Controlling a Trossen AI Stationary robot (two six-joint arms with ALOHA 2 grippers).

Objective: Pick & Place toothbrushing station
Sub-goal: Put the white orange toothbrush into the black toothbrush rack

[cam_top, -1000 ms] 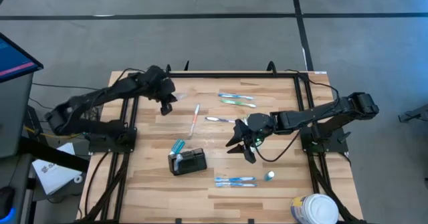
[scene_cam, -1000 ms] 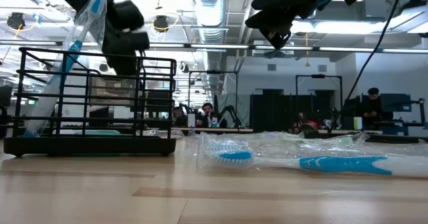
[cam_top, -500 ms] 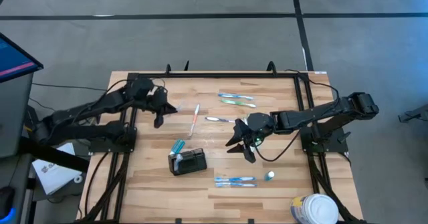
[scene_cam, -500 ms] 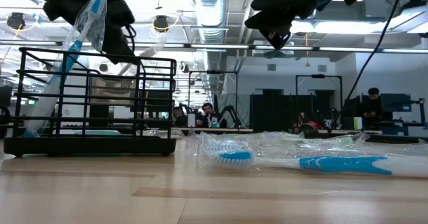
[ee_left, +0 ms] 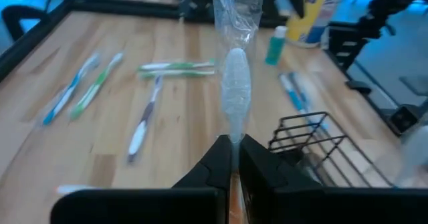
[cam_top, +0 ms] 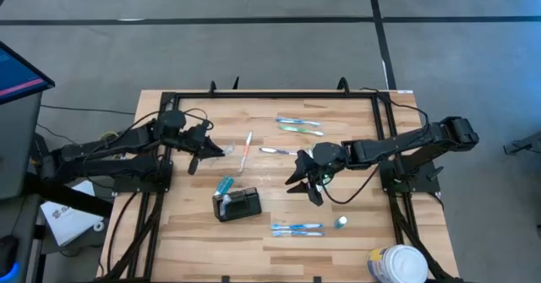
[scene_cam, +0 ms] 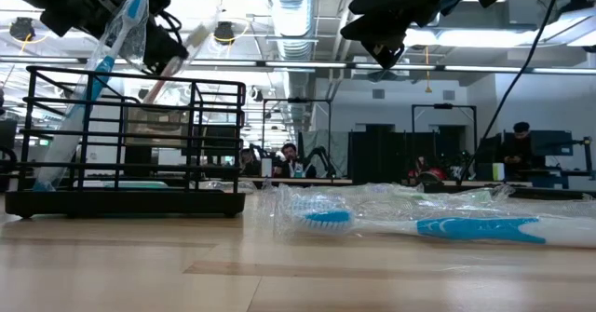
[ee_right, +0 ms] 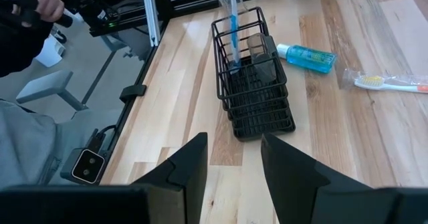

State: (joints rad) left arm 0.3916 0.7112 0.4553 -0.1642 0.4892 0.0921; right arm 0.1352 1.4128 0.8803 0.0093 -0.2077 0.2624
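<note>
Left tool point(cam_top: 205, 148) clenched on wrapped toothbrush point(ee_left: 234, 90), now drawn back leftward, off station point(cam_top: 237, 204). Right tool point(cam_top: 303, 182) released, hovering mid-worktop point(cam_top: 363, 232). Insertion pending.

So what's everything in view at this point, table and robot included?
table: one, pale wood, black-framed
toothbrushing station: one, black wire, near middle of the table
blue toothbrush: one, standing in the station
far toothbrushes: two, blue and green, lying side by side
orange-white toothbrush: one, lying mid-table
pale toothbrush: one, beside the right gripper
wrapped blue toothbrushes: two, near edge
small bottle: one, teal, right of those
tub: one, white, near right corner
people: at least two, far back in the room
wrapped toothbrush: one, held
left gripper: shut on it, left side
right gripper: open, above mid-table
</note>
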